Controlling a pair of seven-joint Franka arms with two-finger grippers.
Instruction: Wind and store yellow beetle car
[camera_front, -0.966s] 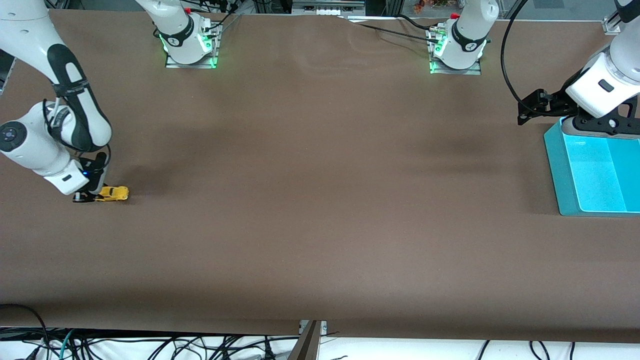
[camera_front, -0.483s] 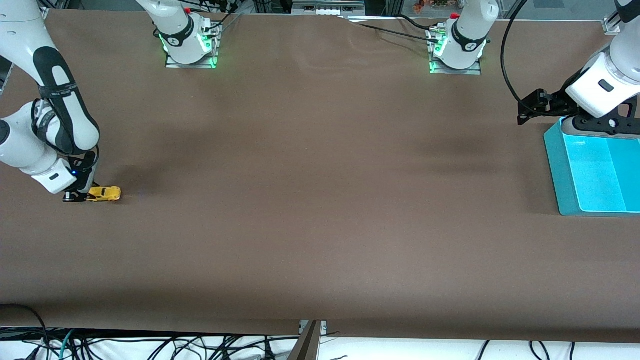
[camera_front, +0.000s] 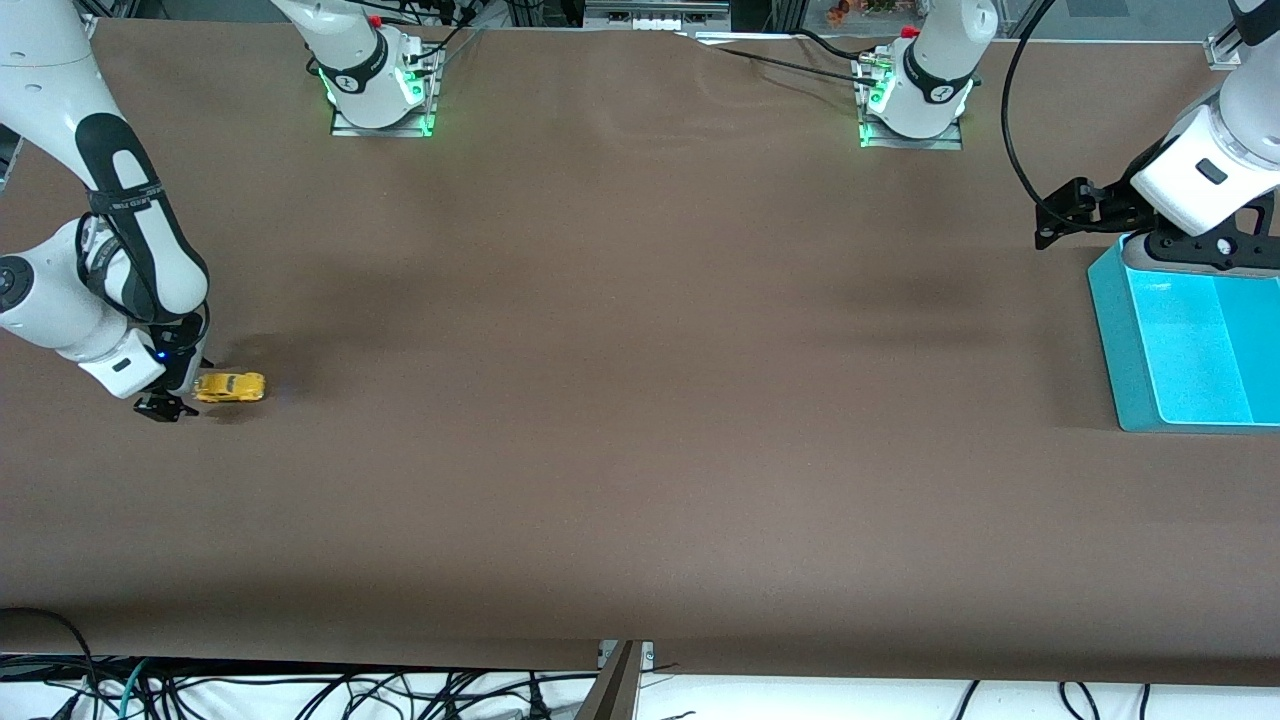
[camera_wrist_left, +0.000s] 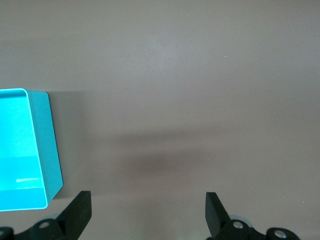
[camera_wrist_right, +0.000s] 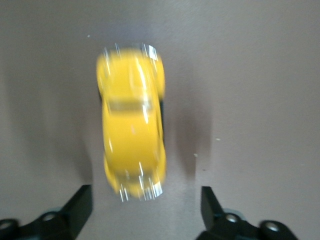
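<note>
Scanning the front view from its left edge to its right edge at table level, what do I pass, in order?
right gripper, jaws open, low over the table → yellow beetle car on the table, released → long bare stretch of brown table → left gripper, jaws open, waiting → teal bin.

Two white Franka arms with black joints and black pincers.

Both arms have glossy white shells with black bands at the joints; the right arm (camera_front: 120, 230) carries a black strap with small white lettering and a tiny blue light near its wrist. Each base (camera_front: 378, 85) sits on a metal plate near the counter's top edge and glows green, with a red button on top and black cables trailing off. A thick black cable loops beside the left arm (camera_front: 1205, 180). The left pincer (camera_wrist_left: 147, 212) and right pincer (camera_wrist_right: 145, 207) have dark wedge-shaped fingers with silver screws at the roots.
</note>
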